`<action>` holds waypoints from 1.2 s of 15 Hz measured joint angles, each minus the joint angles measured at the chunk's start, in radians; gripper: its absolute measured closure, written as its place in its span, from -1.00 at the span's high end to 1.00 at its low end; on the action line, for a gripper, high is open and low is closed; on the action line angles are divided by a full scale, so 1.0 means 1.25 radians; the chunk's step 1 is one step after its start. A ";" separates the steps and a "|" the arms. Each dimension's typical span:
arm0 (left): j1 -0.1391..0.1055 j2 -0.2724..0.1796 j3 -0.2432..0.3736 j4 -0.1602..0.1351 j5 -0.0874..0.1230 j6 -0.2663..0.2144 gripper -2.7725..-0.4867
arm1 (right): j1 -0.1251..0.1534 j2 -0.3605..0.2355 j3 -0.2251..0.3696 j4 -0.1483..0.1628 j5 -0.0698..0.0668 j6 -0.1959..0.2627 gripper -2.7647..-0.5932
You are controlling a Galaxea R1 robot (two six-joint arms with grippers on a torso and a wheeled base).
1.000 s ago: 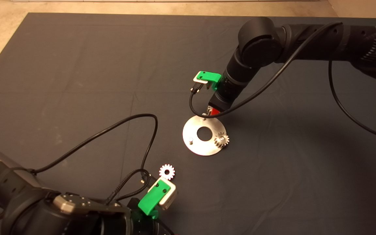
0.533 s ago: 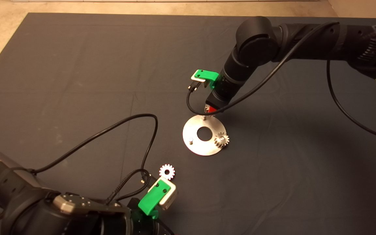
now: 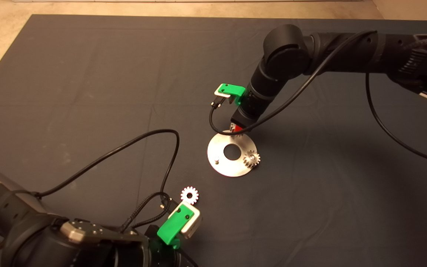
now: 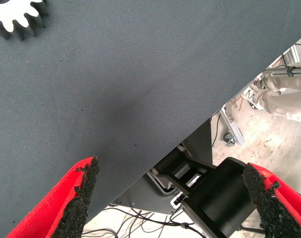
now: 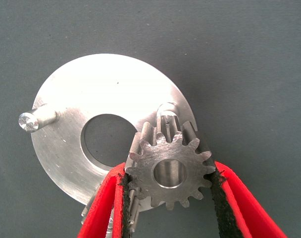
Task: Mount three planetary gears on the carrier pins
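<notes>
The round silver carrier plate [image 3: 224, 168] lies mid-mat with three upright pins. One planetary gear [image 3: 251, 158] sits on the pin nearest the right. The pin [image 3: 217, 160] on the left is bare. My right gripper [image 3: 235, 128] is shut on a second gear [image 5: 170, 173] and holds it flat, just beside and above the far pin [image 5: 168, 111], not over it. The seated gear [image 5: 133, 203] shows partly behind my finger. A third gear [image 3: 189, 194] lies loose on the mat, also in the left wrist view [image 4: 19, 17]. My left gripper [image 4: 173, 191] is open and empty, parked at the lower left.
The right arm's black cable [image 3: 213, 122] loops down beside the plate's far edge. The left arm's cable [image 3: 169, 163] arcs over the mat to the left of the plate. The mat's near edge [image 4: 155, 163] runs close under the left gripper.
My right gripper has moved a little left and lower with its gear, closing on the plate's far pin. The left arm, the loose gear and the seated gear have not moved.
</notes>
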 joint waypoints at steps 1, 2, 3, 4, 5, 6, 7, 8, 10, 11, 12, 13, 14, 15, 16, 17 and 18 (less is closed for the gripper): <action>0.000 0.000 0.000 0.000 0.000 0.000 0.38 | -0.001 0.000 0.000 0.000 0.000 0.000 -0.73; 0.000 0.000 0.000 0.000 0.000 0.000 0.38 | -0.001 0.000 0.000 0.000 0.000 0.000 -0.73; 0.000 0.000 0.000 0.000 0.000 0.000 0.38 | -0.001 0.000 0.000 0.000 0.000 0.000 -0.73; 0.000 0.000 0.000 0.000 0.000 0.000 0.38 | -0.001 0.000 0.000 0.000 0.000 -0.001 -0.72; 0.000 0.000 0.000 0.000 0.000 0.000 0.38 | -0.004 0.000 0.000 0.000 0.001 -0.001 -0.73; 0.000 0.000 0.000 0.000 0.000 0.000 0.38 | -0.007 0.002 -0.004 0.000 0.000 -0.002 -0.73; 0.000 0.000 0.000 0.001 0.000 0.000 0.38 | -0.010 0.004 -0.010 0.000 0.001 -0.002 -0.73; 0.000 0.000 0.000 0.002 0.000 0.000 0.38 | -0.009 0.005 -0.013 0.000 0.001 -0.002 -0.73; 0.000 -0.003 0.000 0.006 0.000 0.000 0.38 | -0.009 0.012 -0.020 0.000 0.001 -0.002 -0.73; 0.000 -0.002 0.000 0.006 0.000 0.000 0.38 | -0.009 0.017 -0.023 0.000 0.006 -0.002 -0.73; 0.000 -0.003 0.000 0.006 0.000 0.000 0.38 | -0.009 0.022 -0.031 0.000 0.016 -0.002 -0.73; 0.000 -0.003 0.000 0.006 0.000 0.000 0.38 | -0.009 0.026 -0.035 0.000 0.023 -0.002 -0.73; 0.000 -0.004 0.000 0.007 0.000 0.000 0.38 | -0.009 0.031 -0.043 0.000 0.023 -0.002 -0.73; 0.000 -0.007 0.000 0.008 -0.001 0.000 0.38 | -0.009 0.035 -0.048 0.000 0.023 -0.002 -0.73; 0.000 -0.011 0.000 0.009 -0.002 0.000 0.38 | -0.009 0.036 -0.050 0.000 0.023 -0.002 -0.73; 0.000 -0.016 0.000 0.009 -0.008 0.000 0.38 | -0.009 0.038 -0.052 0.000 0.022 -0.002 -0.73; 0.000 -0.022 0.000 0.010 -0.017 0.000 0.38 | -0.009 0.038 -0.052 0.000 0.022 -0.002 -0.73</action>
